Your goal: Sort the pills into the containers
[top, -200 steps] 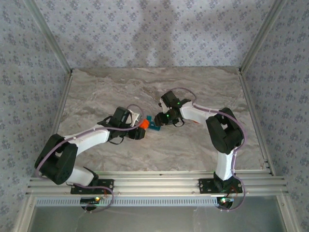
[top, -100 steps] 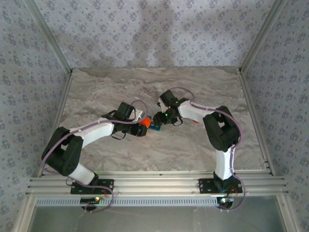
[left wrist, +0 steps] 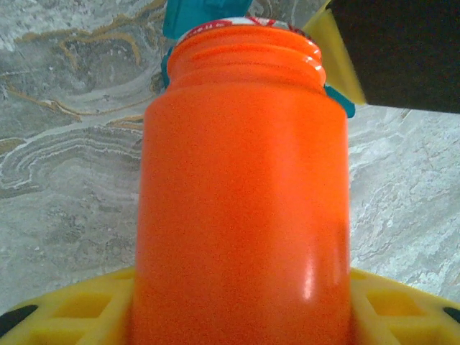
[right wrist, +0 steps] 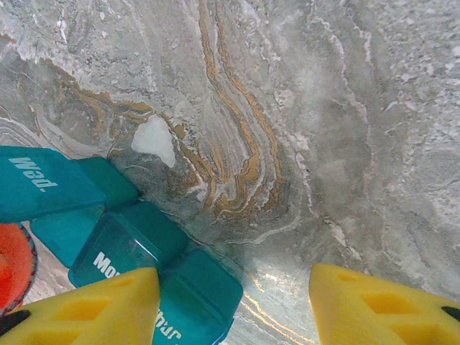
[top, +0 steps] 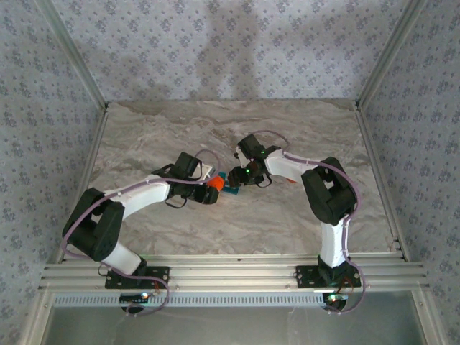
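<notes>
An orange pill bottle (left wrist: 241, 180) lies tilted in my left gripper (left wrist: 241, 320), which is shut on its body; its open mouth points at the teal containers (left wrist: 188, 14). From above, the bottle (top: 211, 187) nearly touches the containers (top: 230, 185), with my left gripper (top: 203, 191) behind it. My right gripper (right wrist: 233, 316) is open and low over the table. Its left finger (right wrist: 90, 309) overlaps the containers (right wrist: 126, 248), a strip with "Mon" and "Wed." lids, the "Wed." lid flipped up. A white patch (right wrist: 153, 139) lies just beyond the strip; whether it is one of the pills I cannot tell.
Grey marble tabletop (top: 287, 129) stretches around the two grippers, which meet near its centre. Patterned walls and metal posts (top: 79, 65) enclose the back and sides. An aluminium rail (top: 237, 269) runs along the near edge at the arm bases.
My left arm swung its elbow to the right and forward, bringing the bottle closer to the teal strip. The right arm shifted slightly left. The right arm is now still; the left is still moving slowly.
</notes>
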Motion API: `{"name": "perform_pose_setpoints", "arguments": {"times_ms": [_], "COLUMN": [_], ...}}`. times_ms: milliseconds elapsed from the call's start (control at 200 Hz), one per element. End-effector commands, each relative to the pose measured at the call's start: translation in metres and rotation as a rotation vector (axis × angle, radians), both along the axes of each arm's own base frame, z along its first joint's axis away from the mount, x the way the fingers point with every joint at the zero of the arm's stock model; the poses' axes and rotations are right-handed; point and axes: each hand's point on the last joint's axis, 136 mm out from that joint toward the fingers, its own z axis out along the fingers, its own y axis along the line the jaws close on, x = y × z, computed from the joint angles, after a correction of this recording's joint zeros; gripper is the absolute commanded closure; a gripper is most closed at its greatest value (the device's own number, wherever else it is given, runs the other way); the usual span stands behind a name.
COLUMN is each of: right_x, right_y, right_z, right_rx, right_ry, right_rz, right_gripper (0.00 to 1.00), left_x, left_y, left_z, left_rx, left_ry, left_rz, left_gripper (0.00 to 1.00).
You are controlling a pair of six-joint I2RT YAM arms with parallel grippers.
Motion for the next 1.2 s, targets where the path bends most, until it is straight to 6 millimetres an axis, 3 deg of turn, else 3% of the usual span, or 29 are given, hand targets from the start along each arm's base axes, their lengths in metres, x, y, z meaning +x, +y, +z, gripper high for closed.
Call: {"name": "perform_pose_setpoints", "arguments": {"times_ms": [0, 1194], "right_x": [-0.0001, 0.0022], "right_y": [0.0004, -0.0038], "right_z": [-0.0036, -0.0116], "right_rx": [-0.005, -0.004], "right_ry": [0.016, 0.027], "right_rz": [0.009, -0.014], "right_gripper": [0.41, 0.41], "left_x": [-0.0007, 0.0027], "left_y": [-0.0019, 0.0053], "left_z": [0.0006, -0.0037], "left_rx": [0.022, 0.192], "left_ry": [0.013, 0.13], "left_rz": [-0.026, -0.015], "left_gripper": [1.0, 1.0]}}
